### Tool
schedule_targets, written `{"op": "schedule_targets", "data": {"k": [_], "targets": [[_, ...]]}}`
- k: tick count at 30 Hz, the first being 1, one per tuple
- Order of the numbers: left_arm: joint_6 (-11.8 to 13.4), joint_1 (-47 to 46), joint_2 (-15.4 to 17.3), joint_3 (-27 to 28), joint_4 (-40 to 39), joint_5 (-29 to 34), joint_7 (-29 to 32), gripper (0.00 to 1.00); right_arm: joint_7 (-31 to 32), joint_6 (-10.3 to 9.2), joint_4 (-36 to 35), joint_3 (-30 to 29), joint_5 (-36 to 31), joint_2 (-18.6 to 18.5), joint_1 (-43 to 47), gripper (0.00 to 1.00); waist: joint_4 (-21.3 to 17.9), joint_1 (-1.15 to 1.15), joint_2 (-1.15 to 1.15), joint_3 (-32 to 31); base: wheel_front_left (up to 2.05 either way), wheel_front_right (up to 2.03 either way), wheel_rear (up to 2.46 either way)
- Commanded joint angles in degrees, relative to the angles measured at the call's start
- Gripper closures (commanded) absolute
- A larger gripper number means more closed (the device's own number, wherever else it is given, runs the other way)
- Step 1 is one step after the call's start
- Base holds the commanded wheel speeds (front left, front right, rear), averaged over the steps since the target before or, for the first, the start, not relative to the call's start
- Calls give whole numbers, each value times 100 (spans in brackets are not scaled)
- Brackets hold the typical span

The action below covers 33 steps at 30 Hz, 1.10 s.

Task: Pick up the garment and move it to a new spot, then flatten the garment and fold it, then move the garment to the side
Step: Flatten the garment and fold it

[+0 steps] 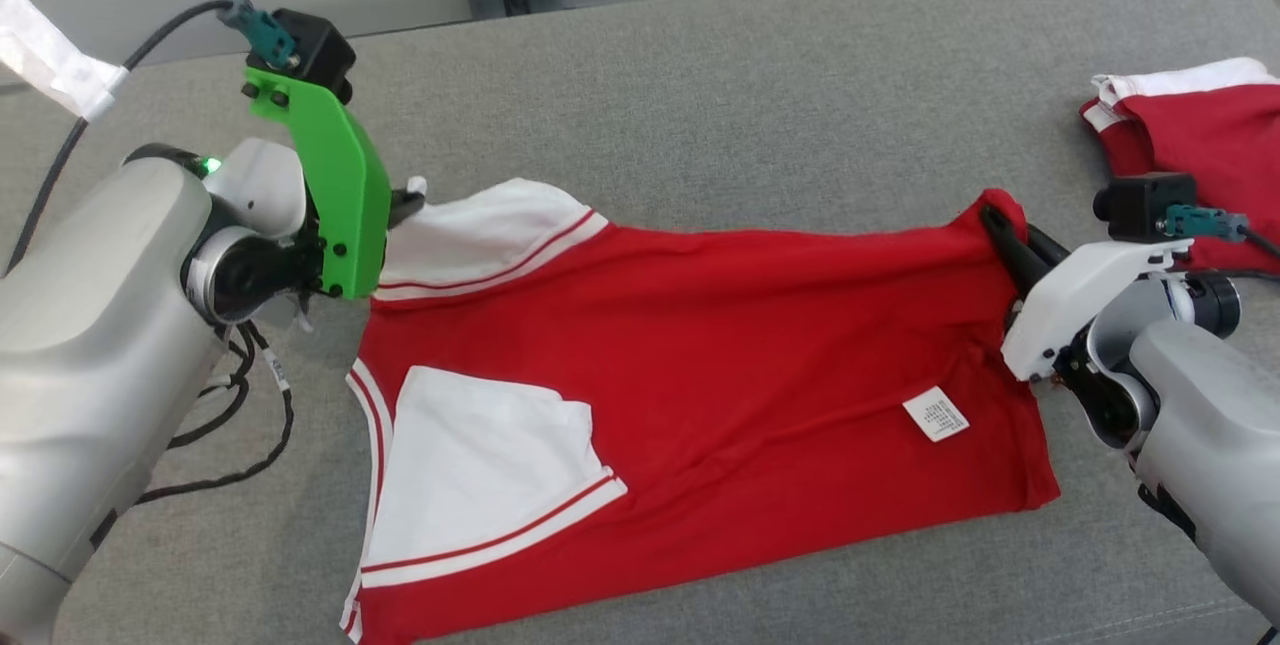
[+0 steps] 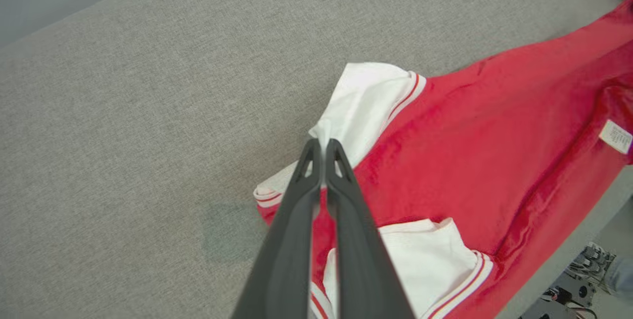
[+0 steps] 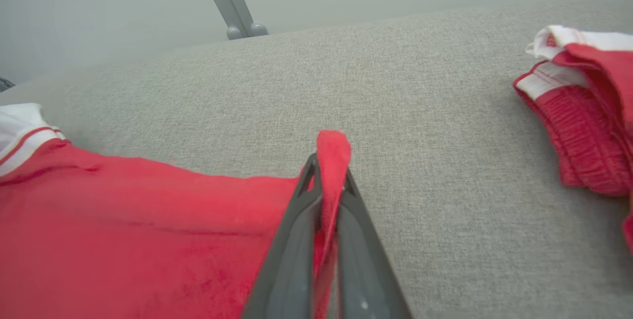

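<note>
Left gripper (image 2: 321,145) pinches the shirt (image 1: 720,325) by its white sleeve (image 2: 358,104), right gripper (image 3: 329,161) by its hem corner (image 3: 334,143); the shirt's long axis runs between them.

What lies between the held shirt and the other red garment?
Bare grey surface separates the shirt from the other red garment; see right wrist view.

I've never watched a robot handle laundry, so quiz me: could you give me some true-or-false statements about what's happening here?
1. The left gripper is shut on the white sleeve of the shirt. True.
2. The right gripper hangs open above the shirt. False: it is shut on a red corner of it.
3. A white label shows on the shirt. True.
4. The shirt is the only clothing here. False: a second red-and-white garment lies to its right.
</note>
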Motion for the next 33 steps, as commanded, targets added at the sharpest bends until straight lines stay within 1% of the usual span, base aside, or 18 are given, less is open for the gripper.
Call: {"op": "schedule_targets", "data": {"k": [1, 7, 13, 16, 23, 28, 31, 33], "targets": [[-11, 132, 121, -39, -141, -151, 137, 100, 26, -1, 8, 45, 49, -68, 116, 100, 125, 0, 0, -283, 0, 0, 0], [-4, 442, 517, -194, -813, -722, 1016, 100, 172, -1, -21, 270, 147, -283, 247, 100, 197, 0, 0, -434, 0, 0, 0], [230, 704, 786, -236, -1420, -1125, 1588, 100, 185, -1, 65, 405, 255, -391, 236, 100, 253, 0, 0, -446, 0, 0, 0], [411, 822, 932, -266, -1712, -1267, 1852, 100, 148, -1, 141, 464, 304, -400, 196, 100, 273, 0, 0, -435, 0, 0, 0], [742, 984, 1223, -304, -2235, -1403, 2130, 100, 65, -2, 378, 617, 368, -416, 117, 100, 311, 0, 0, -397, 0, 0, 0], [881, 1086, 1300, -365, -2496, -1524, 2333, 100, 28, -2, 483, 742, 408, -443, 60, 100, 330, 0, 0, -365, 0, 0, 0], [952, 1124, 1316, -405, -2645, -1556, 2423, 100, 133, -2, 343, 865, 515, -437, 36, 100, 340, 0, 0, -352, 0, 0, 0], [989, 1153, 1308, -436, -2718, -1552, 2465, 100, 278, -2, 243, 973, 598, -502, 26, 100, 343, 0, 0, -352, 0, 0, 0]]}}
